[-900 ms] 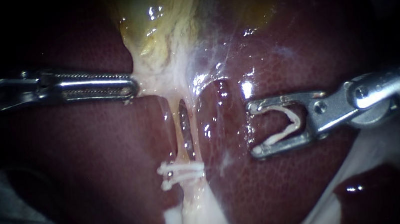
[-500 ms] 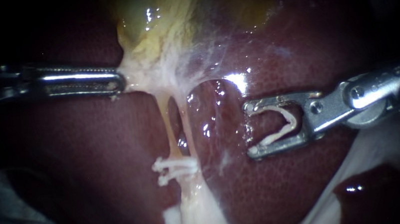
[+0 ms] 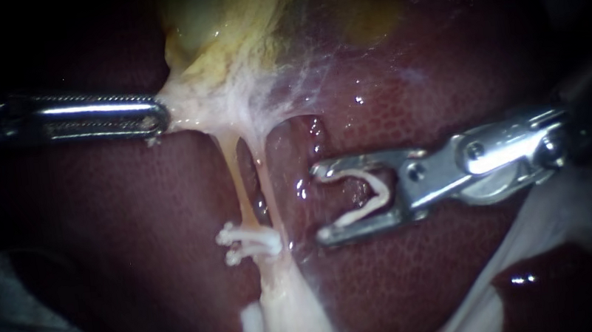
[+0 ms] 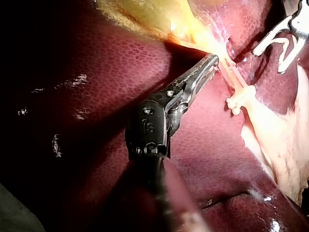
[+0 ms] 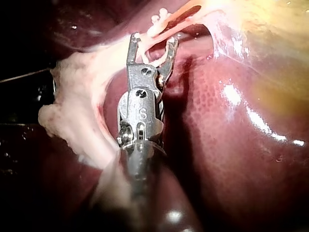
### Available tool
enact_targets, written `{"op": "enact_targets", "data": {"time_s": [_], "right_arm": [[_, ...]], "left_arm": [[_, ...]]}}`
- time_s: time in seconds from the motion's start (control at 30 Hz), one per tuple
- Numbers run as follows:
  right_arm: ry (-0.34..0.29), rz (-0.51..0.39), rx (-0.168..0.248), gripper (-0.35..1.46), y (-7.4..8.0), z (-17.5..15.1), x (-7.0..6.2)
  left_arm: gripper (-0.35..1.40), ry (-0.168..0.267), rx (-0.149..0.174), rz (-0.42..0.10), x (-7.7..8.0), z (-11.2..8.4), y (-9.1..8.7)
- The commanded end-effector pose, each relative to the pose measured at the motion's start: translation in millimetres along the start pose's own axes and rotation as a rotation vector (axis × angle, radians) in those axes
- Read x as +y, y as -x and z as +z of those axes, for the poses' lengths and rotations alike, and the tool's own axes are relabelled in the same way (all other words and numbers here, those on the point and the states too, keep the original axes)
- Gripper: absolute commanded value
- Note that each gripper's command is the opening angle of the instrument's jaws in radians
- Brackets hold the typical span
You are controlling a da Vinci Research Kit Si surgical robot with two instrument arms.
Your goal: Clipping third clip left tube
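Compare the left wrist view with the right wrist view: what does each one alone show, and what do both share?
Left wrist view only: the left instrument, shut on pale tissue ahead of it. Right wrist view only: the wrist and shaft of the right instrument, seen whole from behind. Both share: the liver, the tube, the clips already on that tube, and the right instrument's tip carrying an open clip, not yet around the tube.

Liver (image 3: 398,281) (dark red), gallbladder (image 3: 234,17) lying on it
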Motion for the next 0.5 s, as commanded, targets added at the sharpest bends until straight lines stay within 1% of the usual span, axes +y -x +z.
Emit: {"op": "enact_targets", "data": {"time_s": [0.03, 0.17, 0.3, 0.37, 0.5], "right_arm": [[0.000, 0.014, 0.006, 0.50, -0.1, 0.8, 0.2], [-0.012, 0.052, 0.037, 0.50, -0.2, 2.9, 1.0], [-0.027, 0.082, 0.049, 0.50, -0.1, 4.5, 1.8], [-0.032, 0.101, 0.063, 0.50, 0.2, 5.2, 2.3], [-0.042, 0.124, 0.070, 0.50, 1.1, 6.1, 3.3]], "left_arm": [[-0.35, 0.000, 0.000, 0.000, 0.0, 0.0, 0.0], [-0.35, 0.000, 0.000, 0.000, 0.0, 0.0, 0.0], [-0.35, 0.000, 0.000, 0.000, 0.0, 0.0, 0.0], [-0.35, 0.000, 0.000, 0.000, 0.0, 0.0, 0.0], [-0.35, 0.000, 0.000, 0.000, 0.0, 0.0, 0.0]]}}
